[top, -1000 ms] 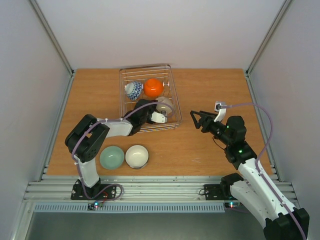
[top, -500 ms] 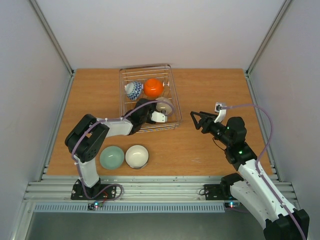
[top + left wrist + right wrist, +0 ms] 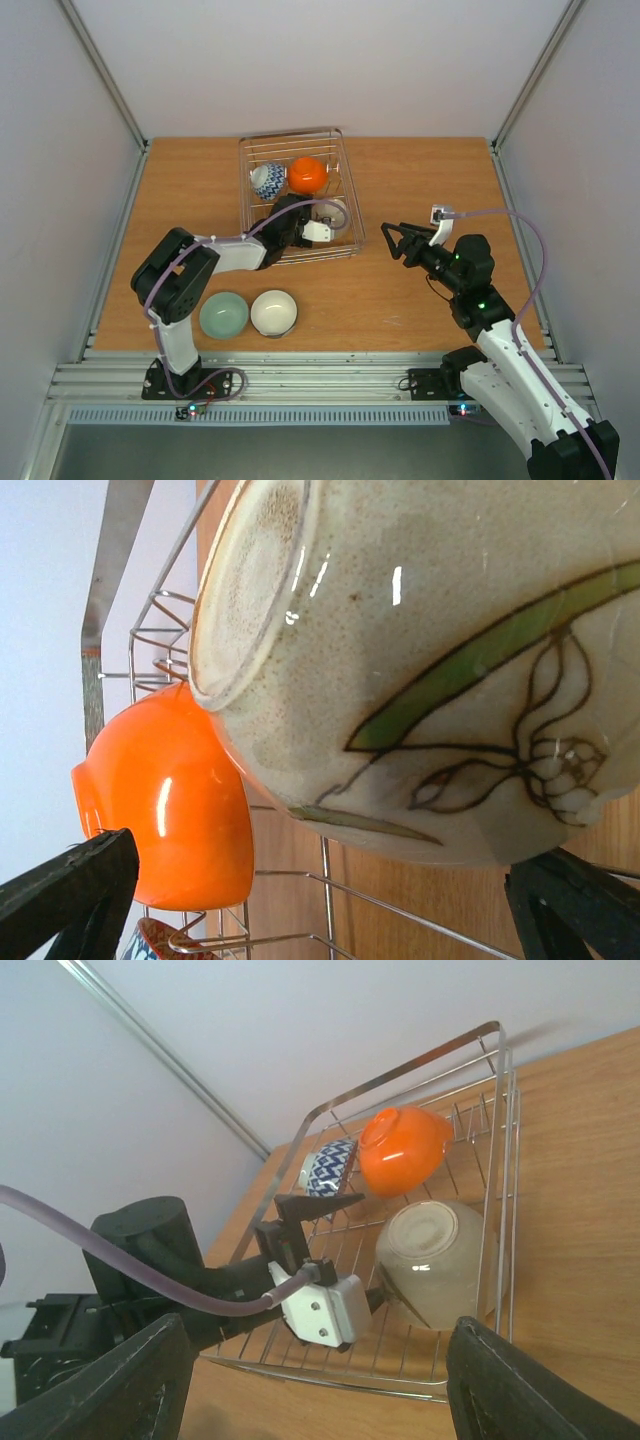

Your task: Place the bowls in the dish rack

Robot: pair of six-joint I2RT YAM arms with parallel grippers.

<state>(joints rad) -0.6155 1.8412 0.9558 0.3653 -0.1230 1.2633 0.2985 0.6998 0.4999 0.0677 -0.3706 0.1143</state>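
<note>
Top external view: 3 bowls lie in the dish rack (image 3: 290, 136): blue-patterned bowl (image 3: 267, 180), orange bowl (image 3: 307, 175), beige bowl (image 3: 333, 213). The pale green bowl (image 3: 223, 315) and white bowl (image 3: 273, 312) sit mouth-up on the table (image 3: 430, 170) near the left arm's base. Left gripper (image 3: 372, 1248) jaws stand wide apart beside the beige bowl, clasping nothing. Right gripper (image 3: 390, 240) jaws spread, empty, just right of the rack. Judgement: glazed ceramic, rigid, slippery, liable to chip; pinch the rim, 1 finger inside, 1 outside
</note>
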